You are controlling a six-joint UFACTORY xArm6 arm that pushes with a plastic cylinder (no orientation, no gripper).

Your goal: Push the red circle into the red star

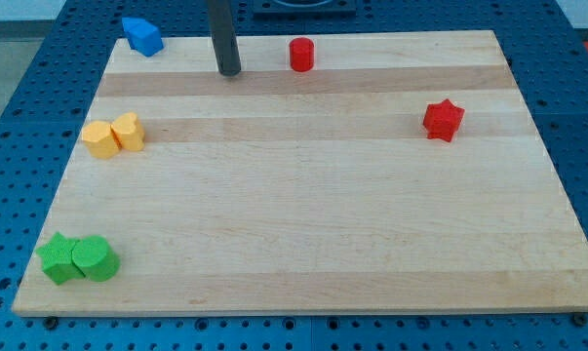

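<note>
The tip [229, 72] is standing near the counter's [303, 244] top edge, left of the red circle [301, 55] and apart from it. The red star [443, 120] is lying far right. The end effector is only a rod, holding nothing.

The board [313, 205] was pale wood, smooth, with visible grain in lengthwise strips; the red circle [301, 55] and red star [443, 120] looked matt and plastic-like; my tip [229, 73] was dark with a dull sheen.
</note>
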